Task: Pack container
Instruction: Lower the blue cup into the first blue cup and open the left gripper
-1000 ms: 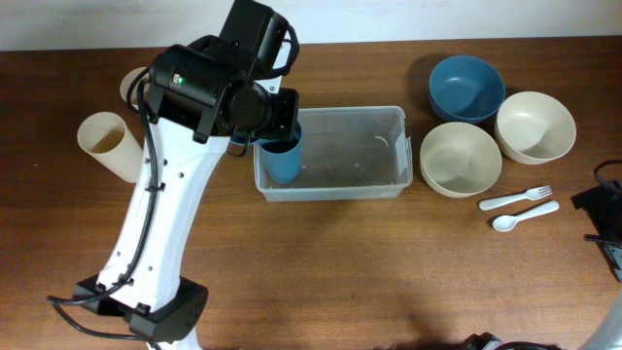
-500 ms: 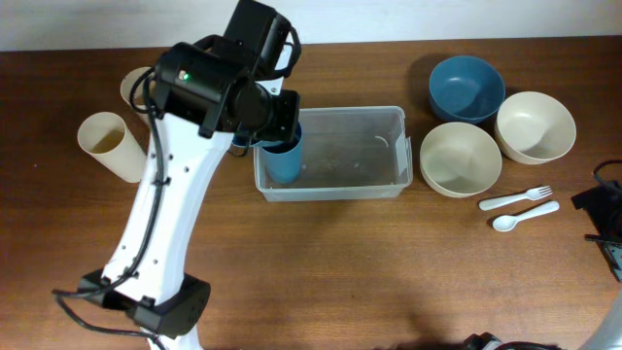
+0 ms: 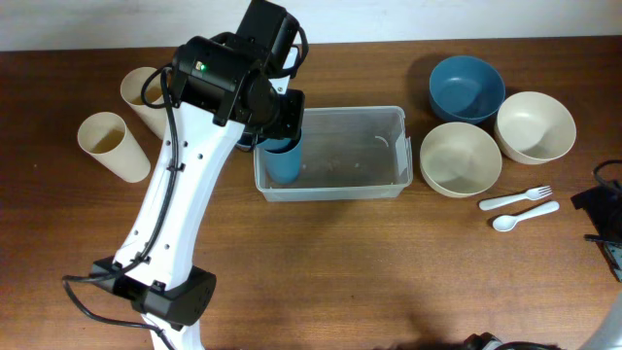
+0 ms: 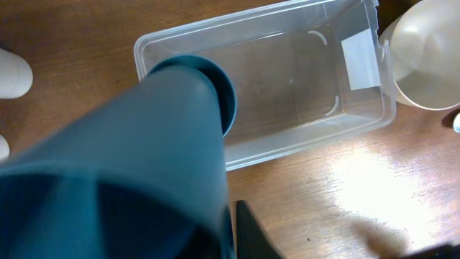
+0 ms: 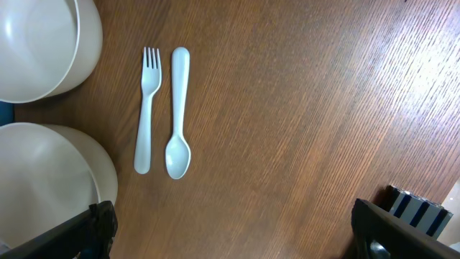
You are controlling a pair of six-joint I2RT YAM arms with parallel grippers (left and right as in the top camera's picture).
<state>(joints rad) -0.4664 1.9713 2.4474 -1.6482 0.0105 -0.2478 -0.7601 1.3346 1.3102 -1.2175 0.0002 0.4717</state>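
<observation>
The container (image 3: 379, 146) is a clear rectangular bin in the middle of the table, seen from above in the left wrist view (image 4: 302, 79). A blue cup (image 3: 283, 160) stands upright in its left end. My left gripper (image 3: 279, 136) hangs over that end, shut on a second blue cup (image 4: 144, 144), which fills much of the left wrist view. One dark finger (image 4: 251, 234) lies against the cup's wall; the other is hidden behind it. My right gripper (image 3: 604, 228) rests at the table's right edge, open (image 5: 233, 230) over bare wood, holding nothing.
Two cream cups (image 3: 112, 146) (image 3: 144, 95) lie at the far left. A blue bowl (image 3: 466, 87) and two cream bowls (image 3: 461, 158) (image 3: 535, 125) stand right of the container. A white fork (image 5: 147, 108) and spoon (image 5: 177, 115) lie near the right gripper.
The left arm has swung slightly right and back, uncovering more of the rear cream cup. One blue cup stays in the container's left end. The right arm has not moved.
</observation>
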